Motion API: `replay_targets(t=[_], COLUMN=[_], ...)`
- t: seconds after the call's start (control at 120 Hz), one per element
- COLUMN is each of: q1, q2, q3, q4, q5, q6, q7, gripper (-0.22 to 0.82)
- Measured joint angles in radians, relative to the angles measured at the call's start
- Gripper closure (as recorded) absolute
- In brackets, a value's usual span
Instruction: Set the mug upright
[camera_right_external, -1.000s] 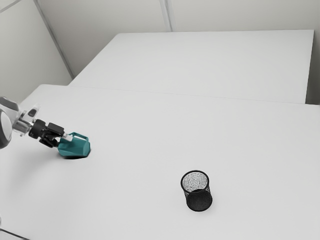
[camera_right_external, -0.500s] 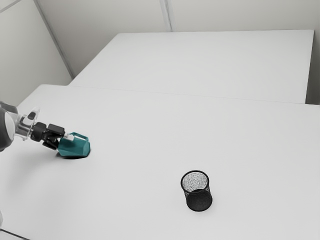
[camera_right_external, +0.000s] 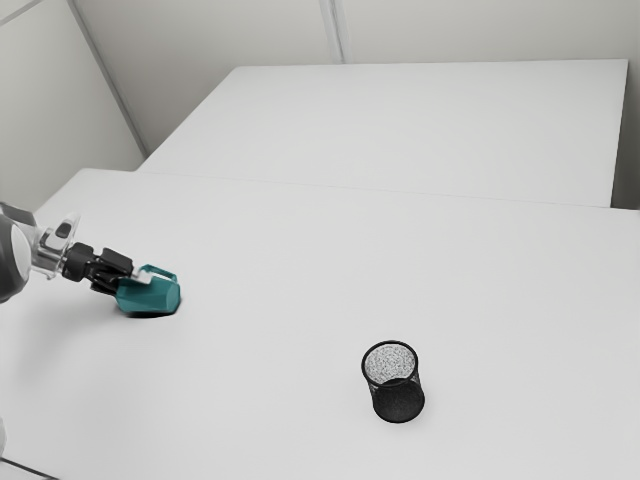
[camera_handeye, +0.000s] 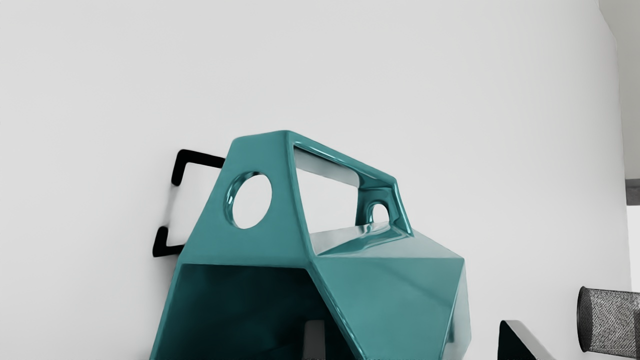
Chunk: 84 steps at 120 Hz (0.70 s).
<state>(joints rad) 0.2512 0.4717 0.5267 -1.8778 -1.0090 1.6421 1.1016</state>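
The teal faceted mug (camera_right_external: 152, 297) lies on its side at the exterior view's left, its handle upward and its mouth toward the hand. At that mouth is the black gripper (camera_right_external: 136, 280), with a pale fingertip over the mug's upper edge. Seen from the wrist, the gripper (camera_handeye: 415, 342) stands open around one side wall of the mug (camera_handeye: 385, 295). One of its fingers (camera_handeye: 314, 340) is in the dark mouth; the other is outside, a gap away from the wall. The inner finger's lower part is hidden.
A black mesh cup (camera_right_external: 396, 385) stands upright on the white table (camera_right_external: 300, 300), well apart from the mug toward the exterior view's right. Black angular shapes (camera_handeye: 200, 157) show behind the mug in the wrist view.
Over the last second my hand has shifted and turned slightly at the mug's mouth. The mug and the mesh cup have kept their places.
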Motion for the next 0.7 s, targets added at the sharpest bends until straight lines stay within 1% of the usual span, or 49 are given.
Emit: replay_targets(t=[0.242, 0.425, 0.55, 0.7], q1=[-0.001, -0.004, -0.007, -0.013], q2=[0.002, 0.002, 0.000, -0.007], q3=[0.000, -0.001, -0.001, 0.000], q4=[0.000, 0.000, 0.000, 0.001], q5=[-0.003, -0.008, -0.013, -0.021], q6=[-0.002, 0.000, 0.001, 0.000], q7=[0.003, 0.005, 0.006, 0.006], gripper=[0.45, 0.55, 0.64, 0.70])
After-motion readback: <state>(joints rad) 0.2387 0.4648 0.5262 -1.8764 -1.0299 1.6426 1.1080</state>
